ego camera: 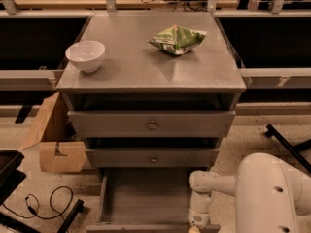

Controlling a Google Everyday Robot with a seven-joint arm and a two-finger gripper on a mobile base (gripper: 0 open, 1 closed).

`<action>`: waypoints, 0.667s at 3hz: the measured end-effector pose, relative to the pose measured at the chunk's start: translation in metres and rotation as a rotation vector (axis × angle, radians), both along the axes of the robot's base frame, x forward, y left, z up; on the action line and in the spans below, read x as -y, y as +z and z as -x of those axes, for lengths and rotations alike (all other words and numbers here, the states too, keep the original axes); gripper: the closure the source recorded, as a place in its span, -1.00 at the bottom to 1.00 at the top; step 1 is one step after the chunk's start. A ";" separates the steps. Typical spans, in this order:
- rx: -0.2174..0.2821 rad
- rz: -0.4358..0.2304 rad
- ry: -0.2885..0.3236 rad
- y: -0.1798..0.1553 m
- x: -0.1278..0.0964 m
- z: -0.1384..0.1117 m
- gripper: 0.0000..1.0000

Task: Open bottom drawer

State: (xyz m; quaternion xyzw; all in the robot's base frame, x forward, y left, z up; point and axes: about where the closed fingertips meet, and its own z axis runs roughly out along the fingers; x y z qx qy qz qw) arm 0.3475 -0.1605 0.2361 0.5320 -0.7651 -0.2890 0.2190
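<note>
The bottom drawer (pixel 146 198) of the grey cabinet stands pulled out, its plain grey inside showing and empty. Its front and knob lie at the lower frame edge, mostly cut off. Above it sit the mid-sized drawer (pixel 153 157) and the tallest drawer (pixel 151 124), both with small brass knobs and both closed. My white arm (pixel 228 186) reaches in from the lower right. Its wrist points down at the drawer's front right corner, and the gripper (pixel 193 228) is at the bottom edge there, mostly cut off.
A white bowl (pixel 85 55) and a green crumpled bag (pixel 178 38) rest on the cabinet top (pixel 146 72). An open cardboard box (pixel 56 140) stands left of the cabinet. A black cable (pixel 43 203) and black objects lie on the floor at lower left. A black bar (pixel 286 147) lies at right.
</note>
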 end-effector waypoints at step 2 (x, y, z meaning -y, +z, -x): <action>0.035 0.003 -0.016 0.003 0.000 -0.009 0.77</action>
